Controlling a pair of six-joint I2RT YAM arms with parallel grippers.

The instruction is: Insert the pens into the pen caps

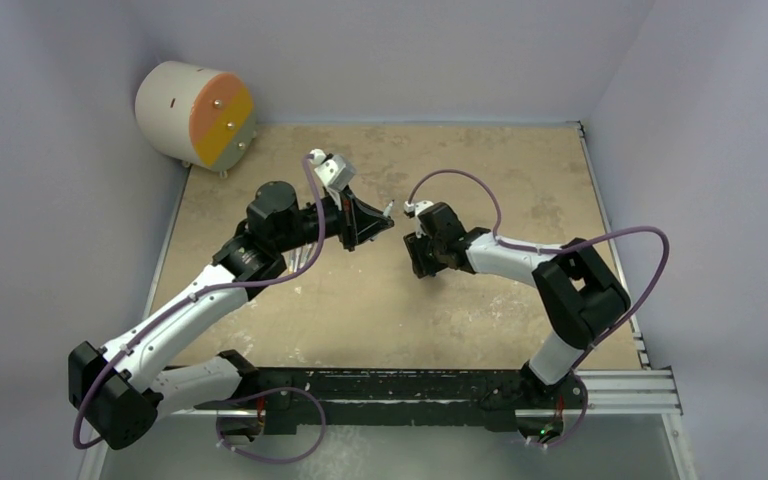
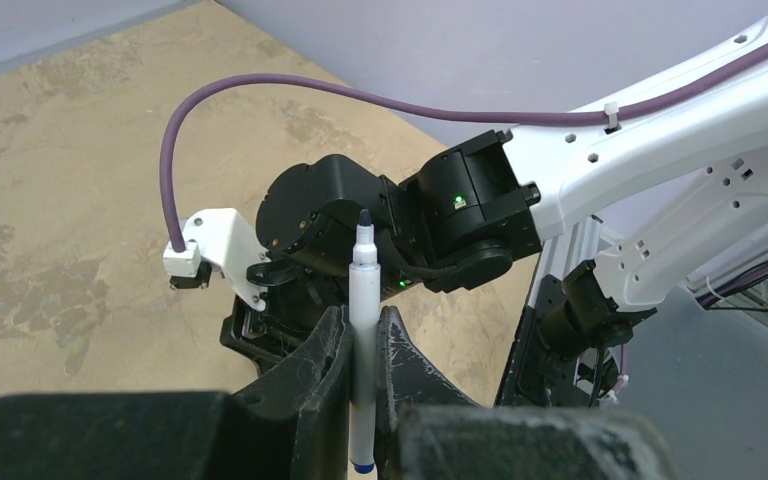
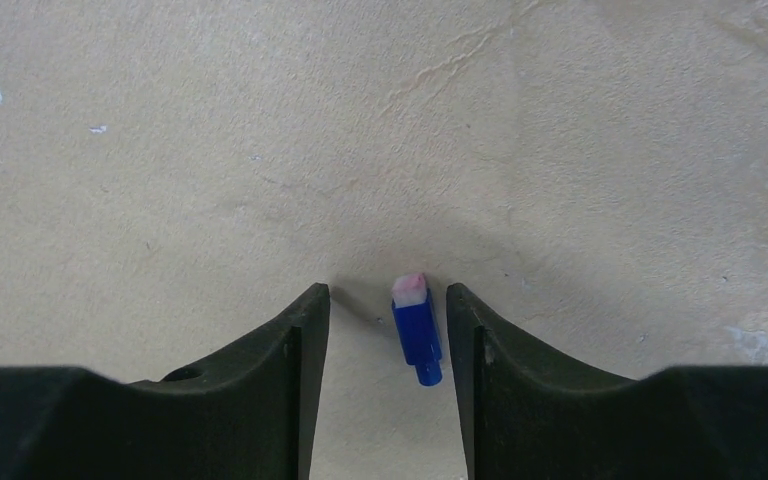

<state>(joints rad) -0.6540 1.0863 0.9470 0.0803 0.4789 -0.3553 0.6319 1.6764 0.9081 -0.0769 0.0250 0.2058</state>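
Our left claw [image 2: 362,322] tight on a pen [image 2: 364,275]; our right claw [image 3: 388,300] wide, astride the blue cap [image 3: 416,325] on the desk [image 3: 210,150].

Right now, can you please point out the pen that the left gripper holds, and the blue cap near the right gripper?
pen [image 2: 362,298], left wrist view, on the white barrel below the tip.
blue cap [image 3: 416,332], right wrist view, on the middle of its blue body.
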